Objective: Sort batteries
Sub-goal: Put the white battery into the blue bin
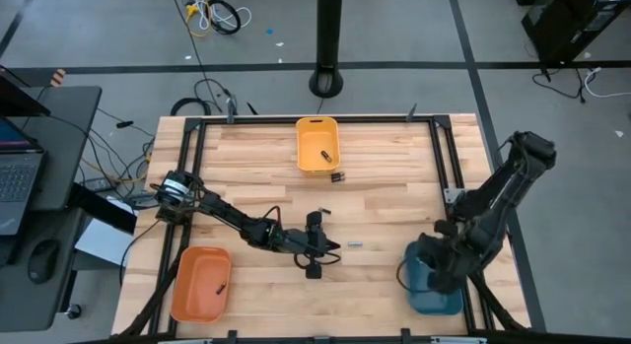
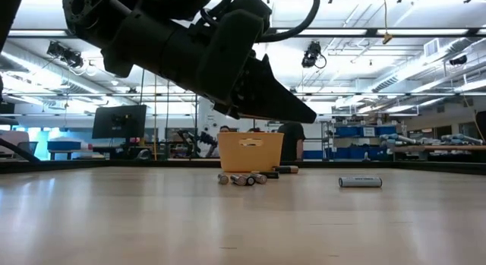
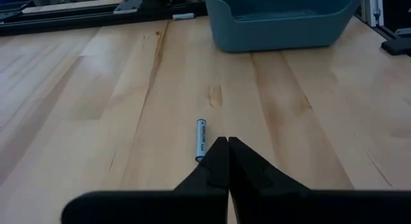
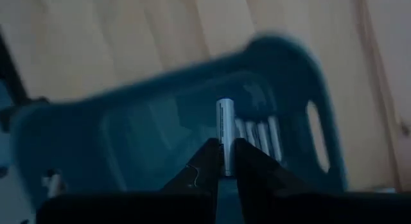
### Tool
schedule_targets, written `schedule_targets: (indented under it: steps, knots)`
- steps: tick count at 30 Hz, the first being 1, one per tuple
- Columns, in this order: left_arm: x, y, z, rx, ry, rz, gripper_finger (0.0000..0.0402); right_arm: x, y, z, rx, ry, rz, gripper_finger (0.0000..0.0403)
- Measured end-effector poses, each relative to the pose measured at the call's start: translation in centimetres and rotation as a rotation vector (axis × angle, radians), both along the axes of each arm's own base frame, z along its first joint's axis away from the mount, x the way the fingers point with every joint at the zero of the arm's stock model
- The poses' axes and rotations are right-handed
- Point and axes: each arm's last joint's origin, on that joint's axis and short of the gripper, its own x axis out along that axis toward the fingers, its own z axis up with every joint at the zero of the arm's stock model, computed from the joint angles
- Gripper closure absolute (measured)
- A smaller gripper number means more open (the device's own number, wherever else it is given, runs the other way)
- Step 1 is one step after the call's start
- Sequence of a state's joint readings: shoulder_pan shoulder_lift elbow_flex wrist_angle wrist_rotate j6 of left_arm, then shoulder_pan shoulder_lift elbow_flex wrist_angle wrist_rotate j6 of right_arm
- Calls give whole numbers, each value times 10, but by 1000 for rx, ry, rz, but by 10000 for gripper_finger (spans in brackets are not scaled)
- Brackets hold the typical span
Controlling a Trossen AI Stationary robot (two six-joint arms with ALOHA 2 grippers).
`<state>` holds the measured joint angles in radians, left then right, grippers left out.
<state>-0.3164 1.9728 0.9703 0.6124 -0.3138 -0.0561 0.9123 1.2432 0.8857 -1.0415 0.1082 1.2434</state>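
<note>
My left gripper (image 3: 226,144) (image 1: 337,247) is shut and hovers over the table's middle, its tips just beside a pale silvery-blue battery (image 3: 200,139) (image 1: 355,243) lying flat on the wood. My right gripper (image 4: 225,153) hangs over the blue bin (image 4: 160,121) (image 1: 434,290) at the right near corner, shut on a pale battery (image 4: 225,121). Several pale batteries (image 4: 258,135) lie side by side on the bin's floor. A few more batteries (image 2: 243,178) (image 1: 337,175) lie in front of the yellow bin (image 1: 317,144). My right gripper pinches the pale battery by one end (image 4: 225,146) between its two fingers. The battery runs on along the fingers and sticks out past their tips. It is lifted clear, above the inside of the blue bin.
The yellow bin at the far edge holds one dark battery (image 1: 323,155). An orange bin (image 1: 200,283) at the near left holds a dark battery (image 1: 219,285). A black metal frame (image 1: 434,147) borders the tabletop. Bare wood lies between the three bins.
</note>
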Motion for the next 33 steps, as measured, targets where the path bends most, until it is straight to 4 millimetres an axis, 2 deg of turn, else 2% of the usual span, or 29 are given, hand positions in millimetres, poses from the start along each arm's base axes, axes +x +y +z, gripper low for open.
schedule_targets:
  steps: [6,11,17,26,30,33]
  knots:
    - [0,0,0,-1,-4,0,396,-14,6,-27,-30,75,-21,356]
    - [0,0,0,-6,-2,-11,396,-16,9,-42,23,59,-7,354]
    - [0,0,0,-6,-1,-11,396,-14,11,-46,71,54,-4,323]
    - [0,0,0,-6,-2,-11,396,-4,13,-27,129,109,-3,266]
    - [0,0,0,-6,-2,-11,396,2,10,-7,93,111,43,260]
    - [0,0,0,-6,-2,-11,396,8,2,11,34,112,61,273]
